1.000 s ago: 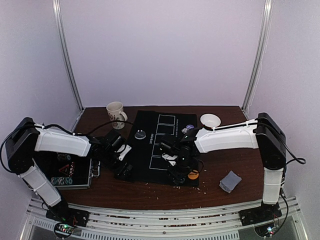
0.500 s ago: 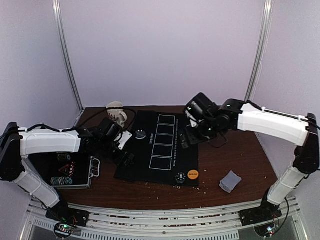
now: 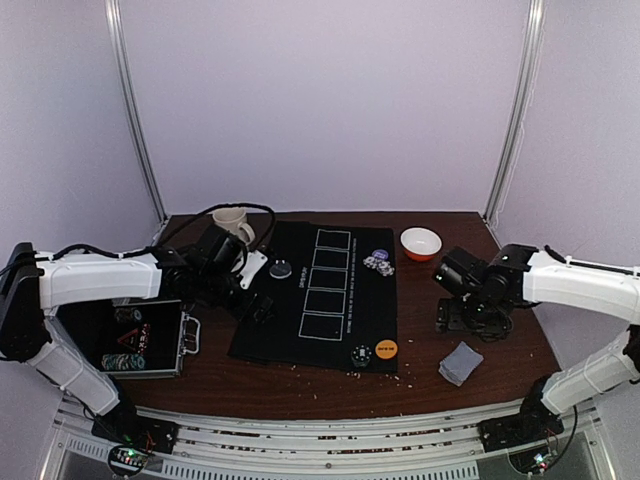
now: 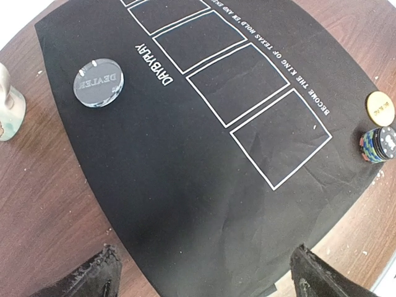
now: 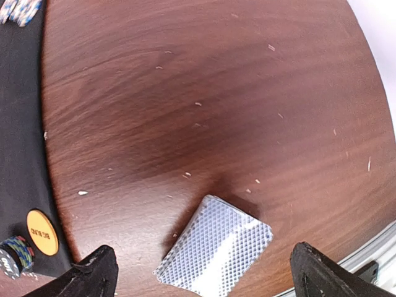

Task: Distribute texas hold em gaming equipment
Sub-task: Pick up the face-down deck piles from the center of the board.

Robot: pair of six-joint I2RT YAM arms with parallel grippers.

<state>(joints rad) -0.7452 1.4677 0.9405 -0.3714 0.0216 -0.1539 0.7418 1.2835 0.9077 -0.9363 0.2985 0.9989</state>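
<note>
Nearest you, on the bare table (image 3: 300, 392) right of the mat (image 3: 285, 335), lies the deck (image 3: 460, 362), grey backs up, and your next move turns on it. From the right gripper (image 3: 455, 320) it sits just on the near side, almost straight beneath. The right wrist view has it low and centred between the two fingers (image 5: 93, 272), which stand wide apart with nothing in them. Mind the angle. The deck's long axis runs on a slant across that view, not square to the line between your fingers, so I judge you need a wrist turn before you drop, or the pads will meet corners. About level with the deck, on the mat's near right corner, are the chip stack (image 3: 360, 355) and the orange disc (image 3: 386, 350), close but apart. Left of the mat sits the case (image 3: 140, 335). The left gripper (image 3: 262, 306) hangs over the mat's left edge, fingers spread wide too and empty, with the whole mat between it and the deck. The right arm is plainly the nearer, so take the cards with it. Further back the dealer button (image 3: 281, 268) rests on the mat's far left part and the chip pile (image 3: 378, 263) at its far right edge, with the bowl (image 3: 421, 243) and the mug (image 3: 232, 224) beyond
</note>
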